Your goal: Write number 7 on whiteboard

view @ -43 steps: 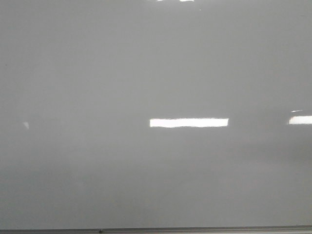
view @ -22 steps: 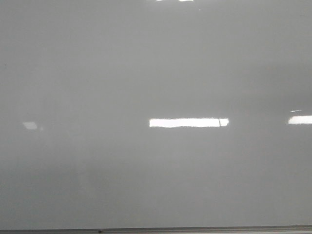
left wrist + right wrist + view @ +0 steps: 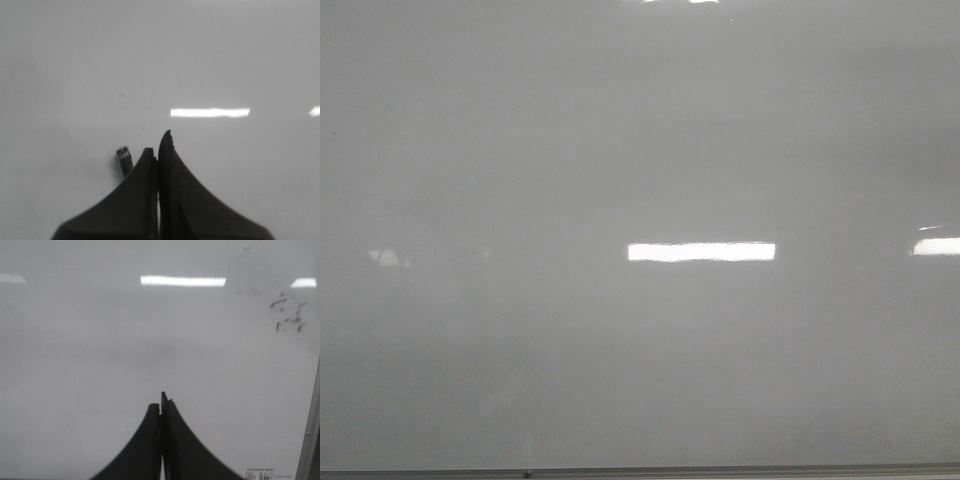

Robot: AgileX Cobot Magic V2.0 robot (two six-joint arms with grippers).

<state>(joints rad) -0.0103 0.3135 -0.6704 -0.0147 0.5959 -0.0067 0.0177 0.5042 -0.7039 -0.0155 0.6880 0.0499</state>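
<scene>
While I look for the number 7, I find no drawn digit on the whiteboard in the front view; its glossy grey face carries only bright rectangular light reflections and a thin metal bottom edge. Neither arm shows in that view.

From my left wrist camera, the left gripper has its two dark fingers pressed flat together, with nothing I can see between the tips. Just beside one finger, a short grey ribbed cylindrical tip pokes out from behind it; I cannot tell what it belongs to or whether the fingers clamp it. Ahead of the tips the board is bare apart from a few faint specks.

From my right wrist camera, the right gripper is likewise clenched, fingers meeting along a narrow seam and holding nothing visible. Well away from its tips, toward one corner of the board, sit some smudgy black marks that form no readable figure. A metal frame edge and a small printed label lie near that side too.
</scene>
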